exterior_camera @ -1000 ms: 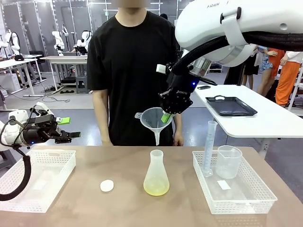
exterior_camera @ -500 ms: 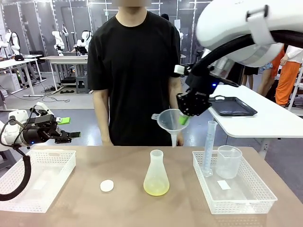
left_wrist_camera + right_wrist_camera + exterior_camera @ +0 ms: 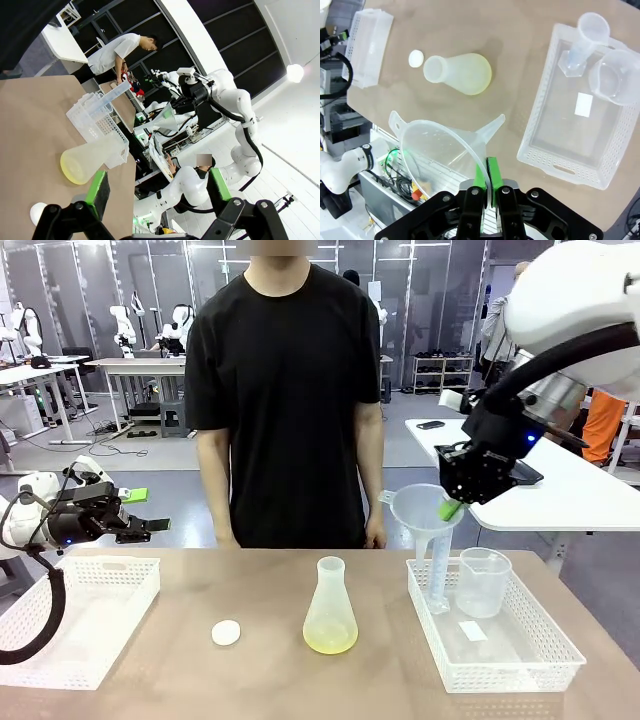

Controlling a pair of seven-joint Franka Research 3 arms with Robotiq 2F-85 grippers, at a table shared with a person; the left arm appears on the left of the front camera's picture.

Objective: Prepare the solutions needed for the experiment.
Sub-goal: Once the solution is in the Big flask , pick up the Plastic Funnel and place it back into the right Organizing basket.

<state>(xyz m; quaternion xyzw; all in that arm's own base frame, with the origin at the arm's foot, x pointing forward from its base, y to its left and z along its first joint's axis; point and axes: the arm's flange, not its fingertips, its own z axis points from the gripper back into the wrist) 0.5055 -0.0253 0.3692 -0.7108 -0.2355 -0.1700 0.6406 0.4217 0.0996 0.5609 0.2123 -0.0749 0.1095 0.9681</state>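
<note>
Brown tabletop (image 3: 250,590) runs across a bright robotics hall, with a person in a black T-shirt (image 3: 285,390) standing at its far side, arms hanging down. Other white tables and a black tray (image 3: 520,472) stand farther back.

No brand name or print is sharp enough to read. A small white slip (image 3: 473,631) lies on the floor of the right-hand white basket (image 3: 510,675); whether it carries writing cannot be told. Marks on the graduated cylinder (image 3: 440,580), which stands upright in that basket's far left corner, are too faint to make out. A clear beaker (image 3: 483,582) stands just to the right of the cylinder.

At the middle of the tabletop a frosted conical flask (image 3: 330,615) stands upright. The solution (image 3: 330,641), a shallow pale yellow-green layer, sits in its bottom. A small white round disc (image 3: 226,633) lies to the left of the flask, apart from it.

The right claw (image 3: 452,508) hangs in the air above the far left corner of the right basket, its green pads pressed together on the rim of a clear plastic funnel (image 3: 420,510). The funnel's stem points down to the left of the cylinder, apart from it. The solution lies lower and to the left of this claw, well apart from it.

The left claw (image 3: 148,510) hovers at the left edge, over the far side of the left white basket (image 3: 120,610), fingers spread and holding nothing. The solution is well to its right.
</note>
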